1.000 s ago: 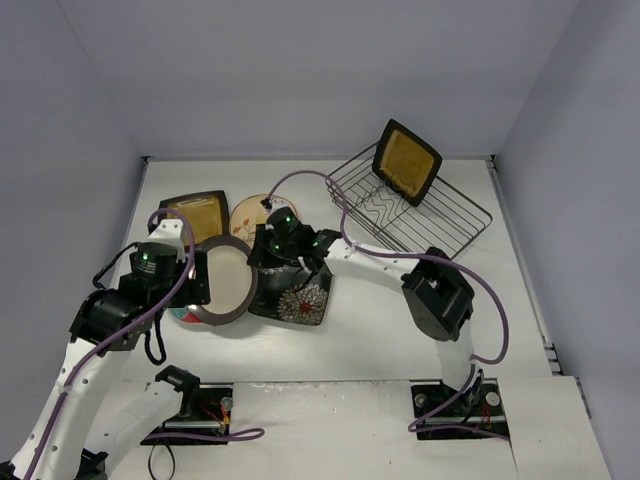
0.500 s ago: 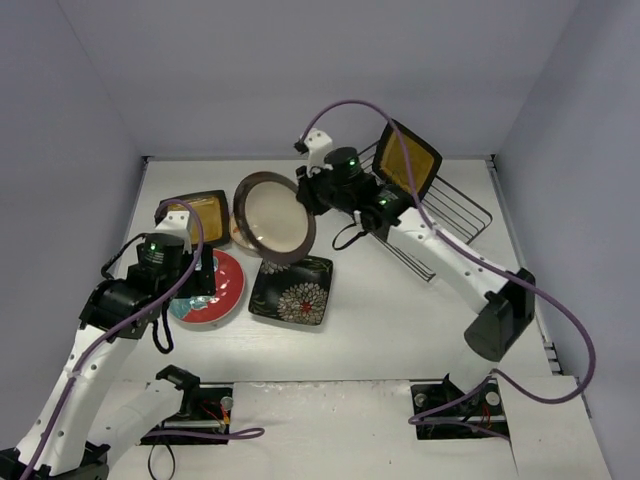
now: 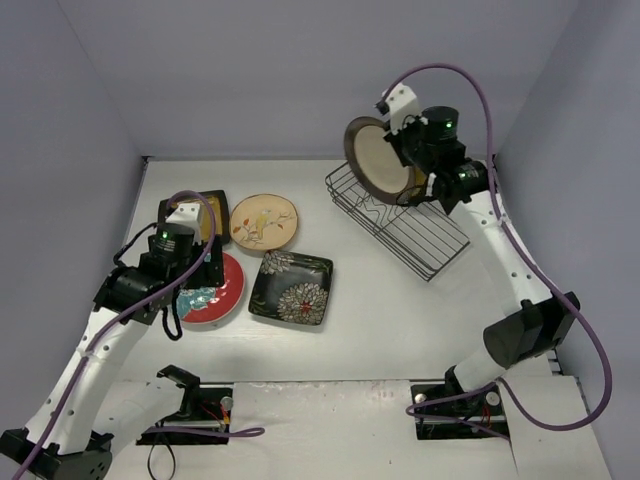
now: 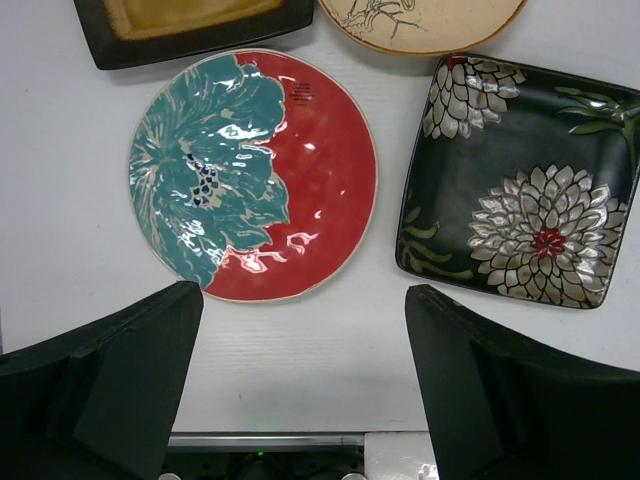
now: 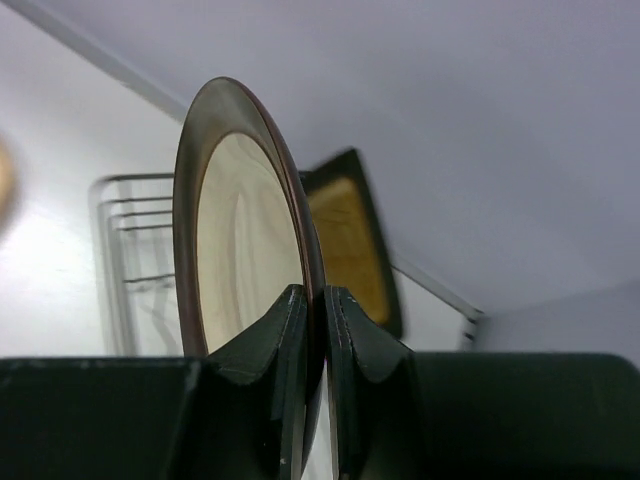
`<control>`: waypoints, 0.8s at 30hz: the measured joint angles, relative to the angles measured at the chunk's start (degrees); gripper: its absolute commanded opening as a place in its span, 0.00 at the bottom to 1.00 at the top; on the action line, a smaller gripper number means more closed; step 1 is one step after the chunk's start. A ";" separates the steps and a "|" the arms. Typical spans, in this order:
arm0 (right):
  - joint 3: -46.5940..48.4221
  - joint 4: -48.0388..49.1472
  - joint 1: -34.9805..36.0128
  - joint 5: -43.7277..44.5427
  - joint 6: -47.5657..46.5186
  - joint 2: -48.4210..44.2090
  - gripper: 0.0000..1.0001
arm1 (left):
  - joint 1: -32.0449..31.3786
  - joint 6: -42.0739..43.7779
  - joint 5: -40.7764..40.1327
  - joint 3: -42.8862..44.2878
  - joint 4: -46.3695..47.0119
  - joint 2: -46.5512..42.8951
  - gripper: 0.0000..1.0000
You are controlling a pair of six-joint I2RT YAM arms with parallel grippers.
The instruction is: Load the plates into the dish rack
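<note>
Plates lie clustered at the 9 o'clock side of the table [image 3: 380, 310], seen from above. Nearest, the round red-teal floral plate [image 4: 290, 180] lies flat under the left gripper [image 4: 303, 330], whose fingers hang spread wide above it, holding nothing. Just beside it at 3 o'clock lies the dark rectangular plate with white flowers [image 3: 292, 288]. Farther off, at 12 o'clock of the red-teal one, a square amber plate [image 3: 208, 210] is partly hidden by the left arm. The small beige plate [image 3: 264, 221] is at that one's 3 o'clock. The dish rack [image 3: 420, 235] sits at the table's 1 o'clock. Over its far end the right gripper [image 5: 312, 300] is clamped on the rim of the round cream brown-rimmed plate [image 5: 245, 250], held upright on edge. Behind it a second amber plate [image 5: 345, 235] stands tilted at the rack's far side.
</note>
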 measured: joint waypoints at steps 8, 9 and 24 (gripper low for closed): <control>0.00 3.28 -12.35 -4.76 -7.39 0.11 0.00 | 0.00 0.00 0.33 0.00 1.46 1.66 0.92; 0.00 3.69 -13.18 -5.62 -8.04 0.20 0.00 | 0.00 0.00 0.33 0.00 1.68 1.95 0.92; -0.17 8.31 -17.94 -16.46 -13.16 9.75 0.00 | 0.00 0.66 0.09 0.66 3.93 8.26 0.92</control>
